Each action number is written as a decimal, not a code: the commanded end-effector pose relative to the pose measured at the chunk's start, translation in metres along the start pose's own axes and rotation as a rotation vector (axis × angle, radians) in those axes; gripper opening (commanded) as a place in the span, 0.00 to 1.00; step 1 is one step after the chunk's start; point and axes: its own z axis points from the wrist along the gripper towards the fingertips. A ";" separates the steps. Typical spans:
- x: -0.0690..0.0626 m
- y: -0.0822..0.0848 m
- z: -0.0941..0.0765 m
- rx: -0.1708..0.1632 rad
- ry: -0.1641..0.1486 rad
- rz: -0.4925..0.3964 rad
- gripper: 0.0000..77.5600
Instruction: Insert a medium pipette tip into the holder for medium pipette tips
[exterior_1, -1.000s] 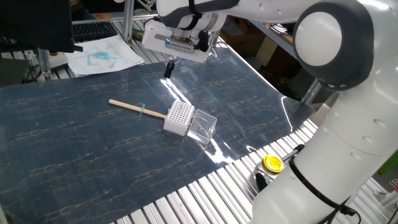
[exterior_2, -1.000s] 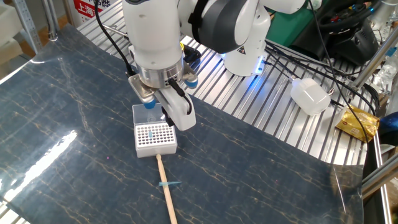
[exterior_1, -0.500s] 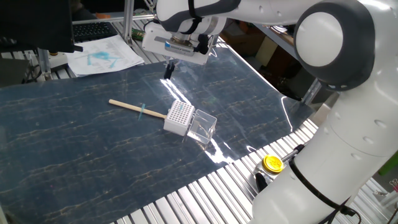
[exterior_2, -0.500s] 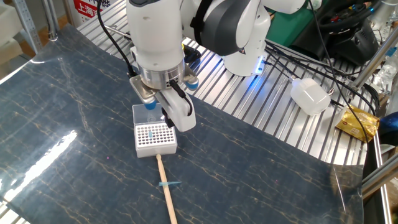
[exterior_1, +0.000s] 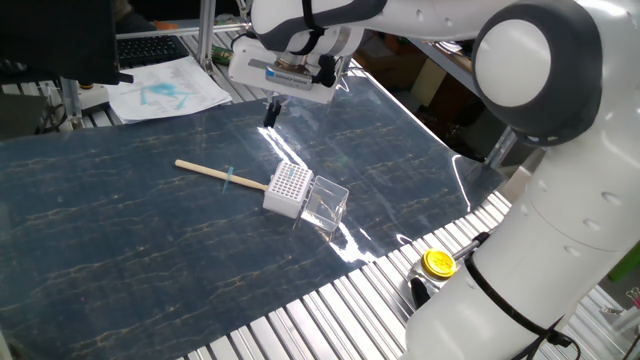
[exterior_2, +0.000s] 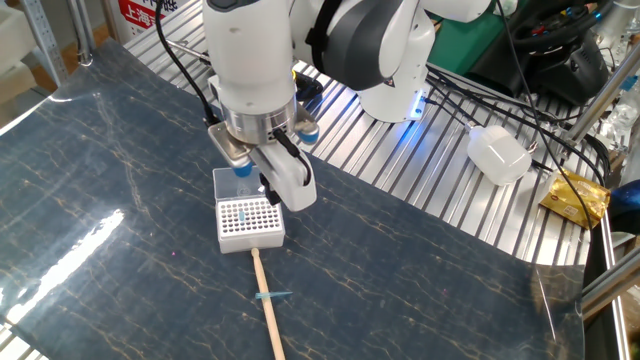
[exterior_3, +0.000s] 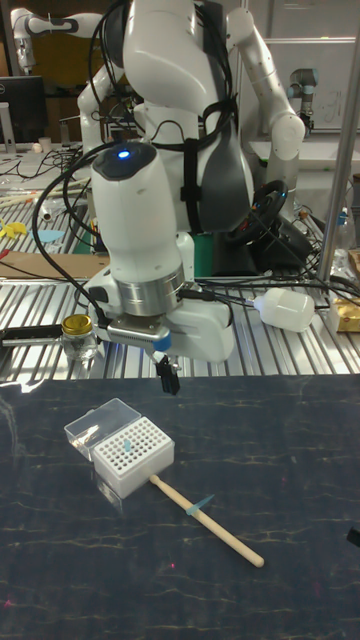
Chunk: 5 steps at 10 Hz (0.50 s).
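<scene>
Below the claw (exterior_3: 168, 379), which hangs with fingers pressed together on nothing, sits the holder (exterior_3: 134, 452), one blue tip standing in it. Beyond it the medium pipette tip (exterior_3: 199, 504) lies against the wooden stick (exterior_3: 206, 522); any grab could nudge the stick and roll it away.

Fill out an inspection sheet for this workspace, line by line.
Surface: dark blue marbled mat over a slatted metal table.
Job's things: white holder with its clear lid open; one pale blue tip stands in the grid; another blue tip lies across the wooden stick.
Clutter: yellow-capped jar, white plastic bottle, gold packet.
Grippers: gripper hangs above the mat beside the holder; jaws look shut, nothing seen in them.
Cables: black cables run across the slats behind the arm.
Surroundings: papers, second robot arm.
</scene>
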 end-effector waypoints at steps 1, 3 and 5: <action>-0.001 0.000 -0.001 0.016 -0.010 -0.028 0.00; -0.001 0.001 0.000 0.051 -0.029 -0.016 0.00; -0.004 0.010 0.012 0.053 -0.032 0.009 0.00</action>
